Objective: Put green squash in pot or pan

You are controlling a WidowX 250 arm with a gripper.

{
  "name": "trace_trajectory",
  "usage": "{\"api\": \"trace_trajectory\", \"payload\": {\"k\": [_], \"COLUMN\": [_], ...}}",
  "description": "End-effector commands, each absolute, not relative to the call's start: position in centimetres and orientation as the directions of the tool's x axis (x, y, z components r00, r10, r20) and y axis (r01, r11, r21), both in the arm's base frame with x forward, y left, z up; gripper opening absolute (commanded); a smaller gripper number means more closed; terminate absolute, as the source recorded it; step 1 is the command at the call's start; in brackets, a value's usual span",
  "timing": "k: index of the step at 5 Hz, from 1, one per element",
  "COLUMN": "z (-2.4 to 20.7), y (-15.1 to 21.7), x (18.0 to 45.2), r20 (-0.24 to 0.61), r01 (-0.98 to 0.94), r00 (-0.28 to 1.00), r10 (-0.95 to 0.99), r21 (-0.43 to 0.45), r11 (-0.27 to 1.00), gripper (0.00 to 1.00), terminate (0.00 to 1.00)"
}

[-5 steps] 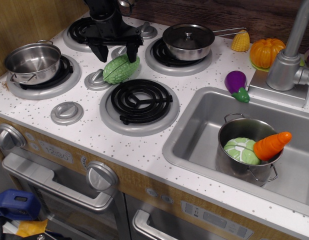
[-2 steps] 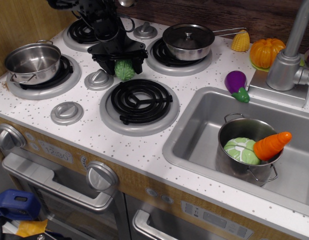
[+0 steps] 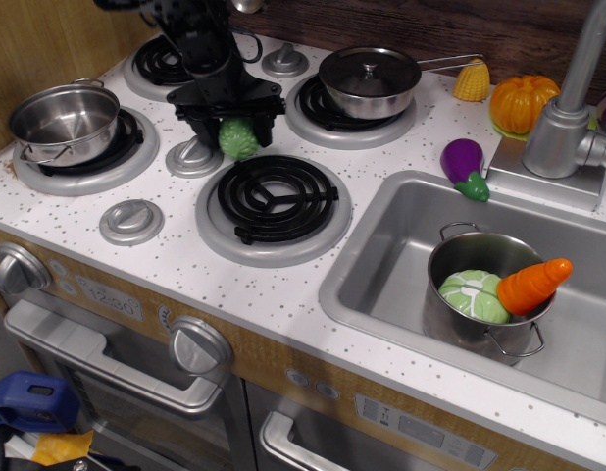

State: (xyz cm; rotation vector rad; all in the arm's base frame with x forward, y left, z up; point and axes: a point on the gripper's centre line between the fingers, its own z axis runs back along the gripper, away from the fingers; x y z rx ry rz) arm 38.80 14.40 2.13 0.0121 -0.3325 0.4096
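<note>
Bare speckled white countertop (image 3: 283, 294) open at six o'clock, empty shiny two-handled steel pot (image 3: 63, 122) unobstructed at nine o'clock, black coil burner (image 3: 275, 196) clear centrally, lidded long-handled steel pan (image 3: 370, 80) blocking twelve o'clock, grey faucet (image 3: 570, 103) at two o'clock

light green squash (image 3: 238, 139), black gripper (image 3: 230, 126), shiny steel pot (image 3: 64, 121), white speckled counter (image 3: 283, 294)

A black robot arm is seen above the toy stove (image 3: 274, 201), its ribbed, jointed body ending in a wide, matte black gripper (image 3: 227, 126) with two short downward fingers.
</note>
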Motion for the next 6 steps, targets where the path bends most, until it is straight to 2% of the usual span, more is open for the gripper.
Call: {"api": "trace_trajectory", "payload": {"k": [1, 2, 3, 5, 6], "z": [11.5, 13.6, 14.3, 13.6, 12.4], "y": [16.9, 18.6, 20.3, 22.3, 22.7], "x": [39.2, 38.2, 36.1, 33.1, 31.8], "r20": [0.357, 0.322, 0.304, 0.318, 0.342], "r01": [-0.350, -0.339, -0.399, -0.572, -0.686], "r00": [0.892, 0.909, 0.901, 0.814, 0.727], "r10": [0.276, 0.263, 0.309, 0.486, 0.596], "r21": [0.162, 0.210, 0.304, 0.296, 0.316], "r11": [0.922, 0.917, 0.865, 0.764, 0.655], "gripper": [0.00, 0.00, 0.00, 0.00, 0.00], "terminate": [0.00, 0.00, 0.00, 0.00, 0.00]}}
